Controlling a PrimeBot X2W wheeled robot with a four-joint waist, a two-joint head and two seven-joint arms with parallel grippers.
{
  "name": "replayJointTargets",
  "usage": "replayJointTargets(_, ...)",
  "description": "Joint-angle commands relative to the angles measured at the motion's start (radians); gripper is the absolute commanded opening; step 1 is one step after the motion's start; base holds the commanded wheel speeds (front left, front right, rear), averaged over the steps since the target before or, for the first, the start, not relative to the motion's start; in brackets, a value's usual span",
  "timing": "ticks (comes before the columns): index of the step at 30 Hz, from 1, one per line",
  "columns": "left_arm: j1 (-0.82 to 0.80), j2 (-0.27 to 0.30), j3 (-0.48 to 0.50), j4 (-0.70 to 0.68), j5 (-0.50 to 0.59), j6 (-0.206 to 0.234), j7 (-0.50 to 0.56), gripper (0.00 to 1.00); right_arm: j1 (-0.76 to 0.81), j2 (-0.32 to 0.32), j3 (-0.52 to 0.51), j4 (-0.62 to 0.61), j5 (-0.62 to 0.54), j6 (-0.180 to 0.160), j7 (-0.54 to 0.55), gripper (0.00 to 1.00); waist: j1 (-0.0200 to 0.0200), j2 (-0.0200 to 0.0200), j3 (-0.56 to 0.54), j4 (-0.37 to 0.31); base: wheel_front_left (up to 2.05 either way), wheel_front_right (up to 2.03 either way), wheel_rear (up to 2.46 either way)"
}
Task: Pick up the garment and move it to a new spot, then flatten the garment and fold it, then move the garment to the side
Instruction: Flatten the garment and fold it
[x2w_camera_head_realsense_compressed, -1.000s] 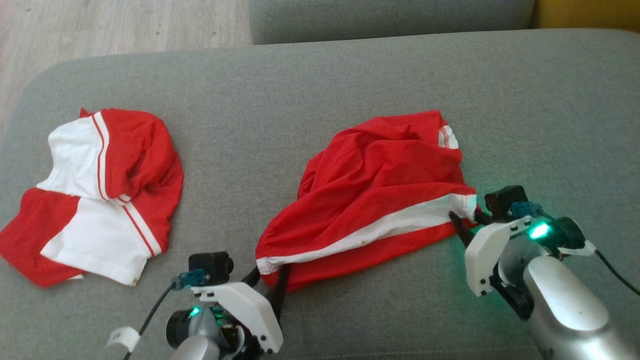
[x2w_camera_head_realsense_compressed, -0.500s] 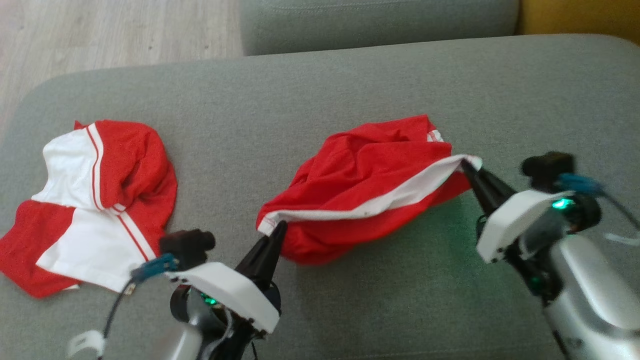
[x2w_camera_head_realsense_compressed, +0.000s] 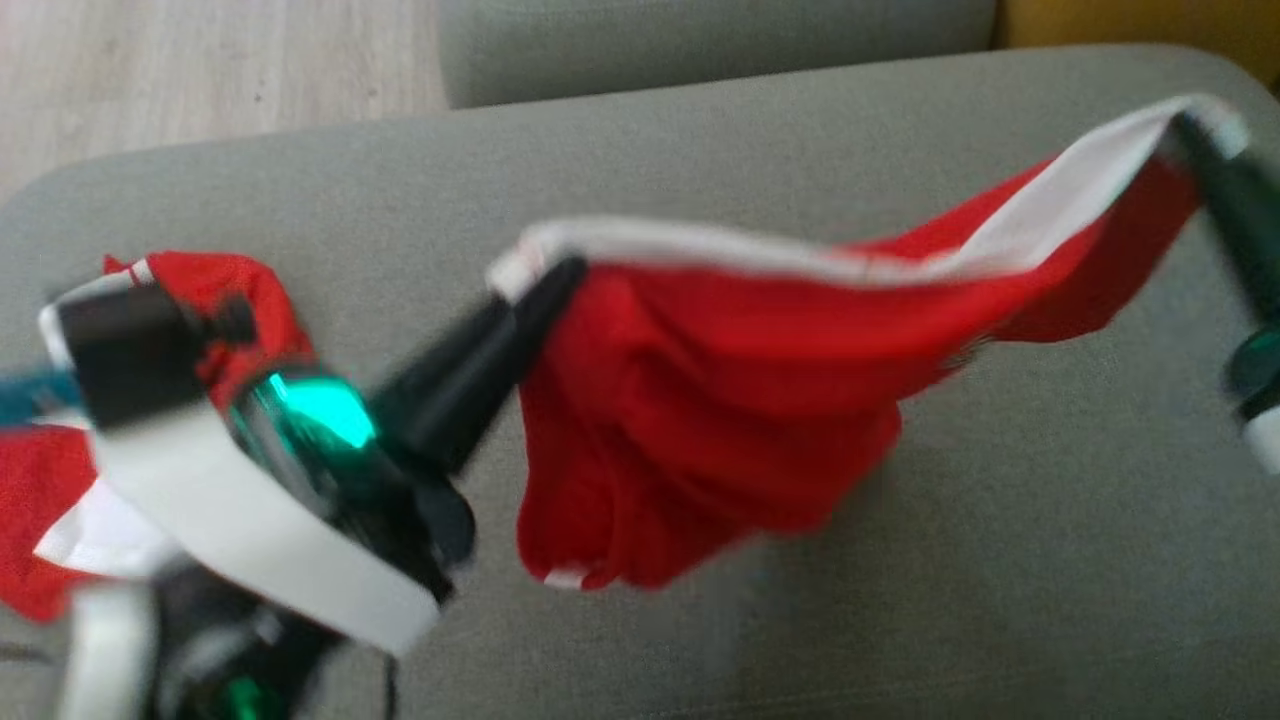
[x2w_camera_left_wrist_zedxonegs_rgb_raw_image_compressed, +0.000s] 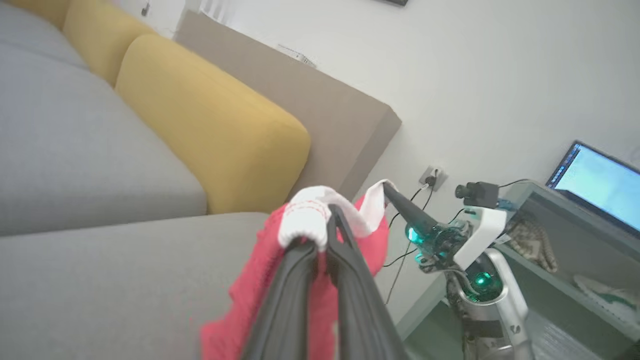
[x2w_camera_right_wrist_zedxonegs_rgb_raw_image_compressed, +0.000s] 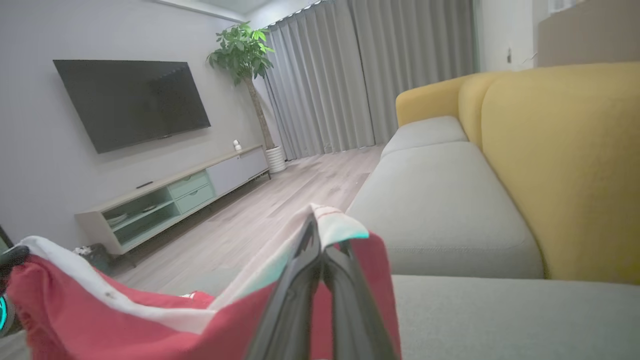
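Item one: grey sofa (x2w_camera_head_realsense_compressed: 760, 160). Its broad seat cushion lies under everything else we list. Yellow back cushions (x2w_camera_right_wrist_zedxonegs_rgb_raw_image_compressed: 560, 165) stand behind the seat.

Item two: red garment (x2w_camera_head_realsense_compressed: 720, 400) with a white band along its top edge. It is stretched in the air above the seat between the two grippers. The red cloth sags below the band in loose folds. We cannot tell whether its lowest fold touches the cushion.

Item three: second red and white garment (x2w_camera_head_realsense_compressed: 268, 322). It lies crumpled on the seat at the far left, well apart from the first, and we see it only in part.

Item four: left gripper (x2w_camera_head_realsense_compressed: 562, 275). Its fingers are pressed almost together, pinching the left corner of the white band.

Item five: right gripper (x2w_camera_head_realsense_compressed: 1188, 125). Its fingers are fully together on the band's right corner. This corner sits further up the head view than the left one, and we see it blurred there.
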Motion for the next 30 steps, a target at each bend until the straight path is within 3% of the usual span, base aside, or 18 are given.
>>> replayJointTargets(1, -0.153, 0.037, 0.069, -0.051, -0.02, 0.017, 0.061, 0.0, -0.099, -0.018, -0.039, -0.056, 0.016, 0.008, 0.057, 0.0, 0.0, 0.0, 0.029, -0.012, 0.0, 0.0, 0.0)
replayJointTargets(5, -0.365, 0.078, 0.093, 0.015, -0.028, 0.032, 0.154, 0.0, -0.254, -0.021, -0.077, -0.012, 0.016, 0.008, 0.141, 0.0, 0.0, 0.0, 0.076, -0.022, 0.0, 0.0, 0.0)
replayJointTargets(8, -0.512, 0.077, 0.087, 0.129, -0.027, 0.032, 0.191, 0.0, -0.385, 0.014, -0.061, 0.074, -0.008, 0.008, 0.175, 0.0, 0.0, 0.0, 0.118, -0.026, 0.0, 0.0, 0.0)
replayJointTargets(14, -0.73, 0.09, 0.059, 0.444, 0.088, -0.008, 0.157, 0.0, -0.604, 0.119, -0.019, 0.304, -0.136, 0.008, 0.142, 0.0, 0.0, 0.0, 0.18, -0.023, 0.0, 0.0, 0.0)
replayJointTargets(16, -0.815, 0.071, 0.059, 0.576, 0.138, -0.01, 0.098, 0.0, -0.697, 0.173, -0.025, 0.412, -0.206, 0.008, 0.086, 0.0, 0.0, 0.0, 0.213, -0.022, 0.0, 0.0, 0.0)
replayJointTargets(18, -0.958, 0.035, 0.073, 0.756, 0.228, -0.015, -0.067, 0.0, -0.846, 0.238, -0.039, 0.567, -0.304, 0.008, -0.04, 0.0, 0.0, 0.0, 0.266, -0.017, 0.0, 0.0, 0.0)
replayJointTargets(23, -1.141, -0.001, 0.065, 1.007, 0.381, -0.025, -0.384, 0.0, -1.036, 0.28, -0.042, 0.772, -0.398, 0.008, -0.295, 0.0, 0.0, 0.0, 0.351, 0.001, 0.0, 0.0, 0.0)
replayJointTargets(26, -1.176, -0.028, 0.059, 1.135, 0.409, -0.045, -0.528, 0.0, -1.058, 0.286, 0.001, 0.874, -0.411, 0.008, -0.416, 0.0, 0.0, 0.0, 0.386, 0.019, 0.0, 0.0, 0.0)
replayJointTargets(30, -1.112, -0.053, 0.008, 1.257, 0.424, -0.113, -0.646, 0.0, -0.987, 0.287, 0.105, 0.967, -0.377, 0.008, -0.518, 0.0, 0.0, 0.0, 0.392, 0.033, 0.0, 0.0, 0.0)
